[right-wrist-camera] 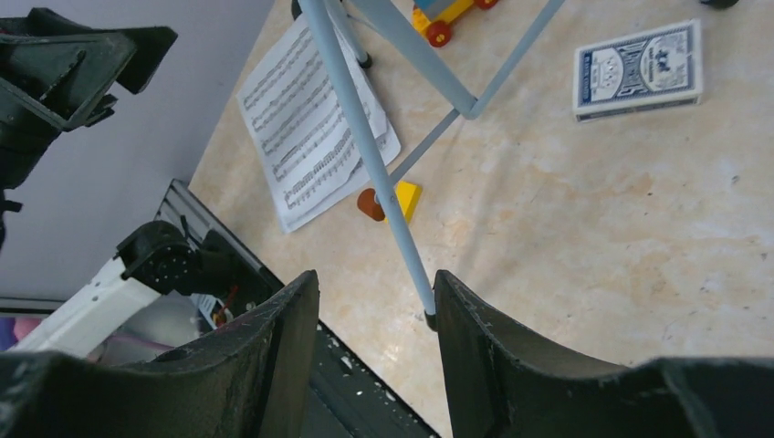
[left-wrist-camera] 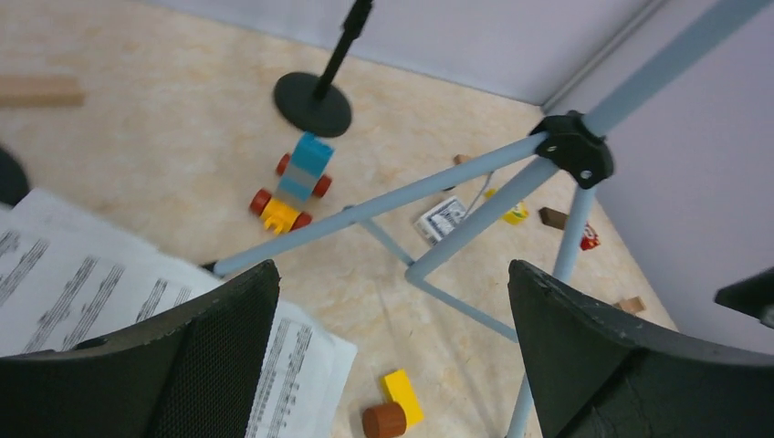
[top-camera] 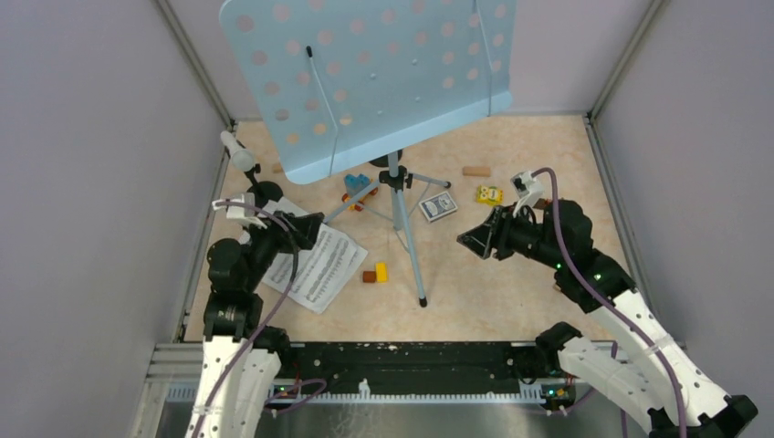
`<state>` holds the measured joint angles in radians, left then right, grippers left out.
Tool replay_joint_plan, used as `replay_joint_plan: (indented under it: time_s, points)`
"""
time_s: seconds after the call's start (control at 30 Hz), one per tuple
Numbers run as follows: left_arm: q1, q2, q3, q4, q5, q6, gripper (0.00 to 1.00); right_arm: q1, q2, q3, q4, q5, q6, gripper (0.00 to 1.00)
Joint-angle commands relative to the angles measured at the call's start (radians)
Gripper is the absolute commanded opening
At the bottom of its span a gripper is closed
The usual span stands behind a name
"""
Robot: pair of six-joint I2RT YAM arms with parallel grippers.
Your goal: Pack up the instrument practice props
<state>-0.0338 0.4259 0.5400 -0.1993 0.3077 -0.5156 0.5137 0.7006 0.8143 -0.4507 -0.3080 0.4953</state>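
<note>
The light-blue perforated music rack (top-camera: 365,73) stands at the back on its tripod legs (top-camera: 406,228); the leg hub (left-wrist-camera: 573,151) shows in the left wrist view. White sheet-music pages (top-camera: 321,266) lie on the floor at the left. My left gripper (top-camera: 312,228) hovers over their far edge, open wide with nothing in it (left-wrist-camera: 392,283). A white toy microphone (top-camera: 239,153) sits in a black round-based holder (top-camera: 265,193) by the left wall. Another black holder (left-wrist-camera: 312,102) stands behind the toy car. My right gripper (top-camera: 467,239) is open and holds nothing (right-wrist-camera: 376,283), right of the tripod. One leg's foot (right-wrist-camera: 426,315) shows beyond its jaws.
A blue-and-orange toy car (top-camera: 359,190) and a card deck (top-camera: 438,206) lie under the rack. A yellow block (top-camera: 381,271) and a brown cylinder (top-camera: 369,276) lie beside the pages. A wooden block (top-camera: 475,171) and a yellow toy (top-camera: 489,194) lie at the back right. Walls close three sides.
</note>
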Motion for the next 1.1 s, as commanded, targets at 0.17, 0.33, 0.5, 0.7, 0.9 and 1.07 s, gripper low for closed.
replay_joint_plan:
  time_s: [0.17, 0.33, 0.5, 0.7, 0.9, 1.07]
  points:
    - [-0.026, 0.291, -0.079, 1.001, 0.466, 0.045, 0.99, -0.006, -0.033, -0.079, 0.140, -0.096, 0.151, 0.50]
    - [-0.153, 0.475, 0.020, 1.000, 0.422, 0.215, 0.99, -0.006, -0.042, -0.085, 0.122, -0.100, 0.141, 0.51]
    - [-0.298, 0.599, 0.087, 1.029, 0.351, 0.322, 0.99, -0.006, -0.048, -0.089, 0.103, -0.094, 0.132, 0.51]
    - [-0.311, 0.735, 0.079, 1.275, 0.291, 0.255, 0.97, -0.006, -0.052, -0.083, 0.076, -0.092, 0.122, 0.51]
    - [-0.316, 0.892, 0.170, 1.359, 0.344, 0.203, 0.92, -0.006, -0.056, -0.077, 0.047, -0.076, 0.108, 0.51]
    - [-0.321, 0.993, 0.241, 1.400, 0.416, 0.181, 0.86, -0.006, -0.056, -0.070, 0.027, -0.067, 0.098, 0.51]
